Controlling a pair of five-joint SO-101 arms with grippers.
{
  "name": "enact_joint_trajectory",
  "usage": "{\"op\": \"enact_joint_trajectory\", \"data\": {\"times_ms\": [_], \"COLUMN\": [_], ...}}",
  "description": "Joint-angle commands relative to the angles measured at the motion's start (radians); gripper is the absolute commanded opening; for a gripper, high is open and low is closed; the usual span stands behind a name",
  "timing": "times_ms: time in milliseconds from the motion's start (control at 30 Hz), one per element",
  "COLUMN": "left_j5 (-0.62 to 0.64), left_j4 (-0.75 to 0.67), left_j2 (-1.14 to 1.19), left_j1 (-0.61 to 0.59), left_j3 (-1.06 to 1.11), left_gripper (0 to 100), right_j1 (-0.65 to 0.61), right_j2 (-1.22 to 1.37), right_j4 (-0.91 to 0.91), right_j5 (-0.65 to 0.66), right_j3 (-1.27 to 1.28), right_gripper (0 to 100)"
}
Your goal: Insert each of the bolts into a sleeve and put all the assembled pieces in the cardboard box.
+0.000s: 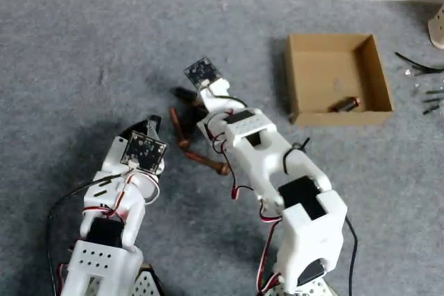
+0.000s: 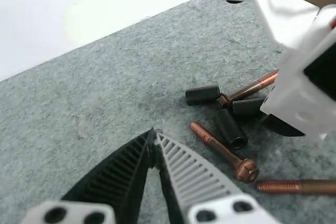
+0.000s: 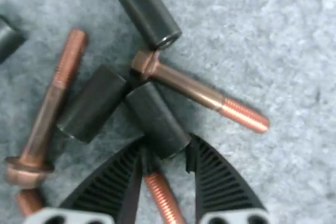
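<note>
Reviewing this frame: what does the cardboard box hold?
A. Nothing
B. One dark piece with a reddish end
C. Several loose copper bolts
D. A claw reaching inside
B: the high view shows a single dark piece with a reddish end lying inside the cardboard box, close to its near wall.

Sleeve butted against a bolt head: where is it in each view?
High view: the sleeve is the dark piece at the pile's top-left end.
Left wrist view: the pile's farthest sleeve, against the bolt head.
Right wrist view: same sleeve, end touching that head.
Shared landmark: the long flanged bolt.
</note>
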Motion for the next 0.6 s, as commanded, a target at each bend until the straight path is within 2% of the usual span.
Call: {"op": "enact_joint_trajectory", "data": {"times_ms": [0,133,300,433,567], "left_j5": [-0.003,-0.003,-0.005,-0.005,-0.005], "left_j4": [-0.005,-0.005,-0.005,-0.005,-0.005], "left_j2": [-0.013,-0.013,-0.013,-0.013,-0.013], "left_j1": [-0.018,-0.018,-0.018,-0.018,-0.018], "left_j3": [-0.001,-0.001,-0.001,-0.001,-0.001], "left_gripper": [1,1,1,1,1], "right_j1": [-0.010,0.012,0.021,0.005,-0.019], "right_j2": [0.004,0.002,-0.010,-0.008,-0.007], "right_j4": [-0.010,-0.008,0.033,0.160,0.179], "right_j5": [0.009,0.009,0.009,0.054,0.074], "right_j3": [-0.010,-0.010,-0.067,-0.177,-0.248], "right_gripper": [5.3,6.7,16.6,16.9,16.9]}}
